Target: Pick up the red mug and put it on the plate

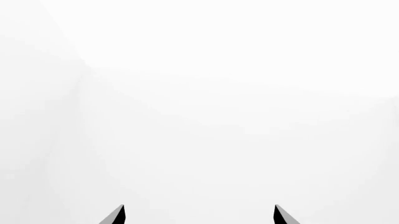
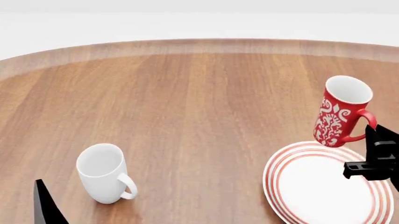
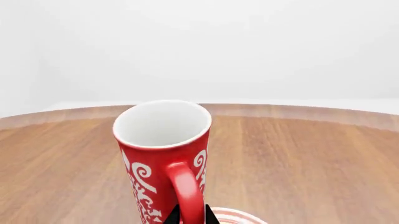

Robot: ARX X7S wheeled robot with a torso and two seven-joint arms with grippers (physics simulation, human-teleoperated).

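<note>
Red mug (image 2: 339, 114) is tall and glossy, ceramic-looking, with a white curling pattern on its side, a white inside and a red loop handle. In the head view it hangs tilted in the air over the far edge of the plate (image 2: 281, 186), its base just above the rim and its mouth leaning away toward the far right. The plate is round, flat and white, with several thin red rings around its rim, and it lies on the wooden table (image 2: 187, 102), whose surface shows long straight grain and a paler rounded edge.

The right gripper (image 3: 190, 217) holds the mug by its handle: in the right wrist view two dark finger tips sit on either side of the handle's lower part, close together, with the mug rising straight ahead of them. In the head view the dark arm stands just right of the handle.

A plain white mug (image 2: 104, 173) stands upright on the table, well apart to the left.

The left gripper (image 1: 199, 214) shows only two dark finger tips spread wide, with nothing between them, before a blank white background.
</note>
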